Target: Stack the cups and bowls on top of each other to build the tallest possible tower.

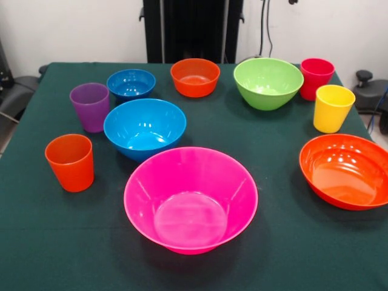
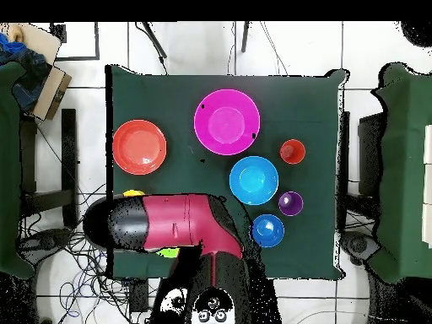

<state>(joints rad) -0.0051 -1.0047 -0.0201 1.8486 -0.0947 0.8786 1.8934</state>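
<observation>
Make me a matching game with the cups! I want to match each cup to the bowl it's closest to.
Cups:
1. purple cup
2. red cup
3. yellow cup

Nearest bowl:
A. big orange bowl
B. small blue bowl
C. green bowl

Pairs: 1-B, 2-C, 3-A

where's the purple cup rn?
Front view: the purple cup stands upright at the picture's left, between the small blue bowl and the orange cup, beside the larger blue bowl. Overhead it shows at the right.
</observation>
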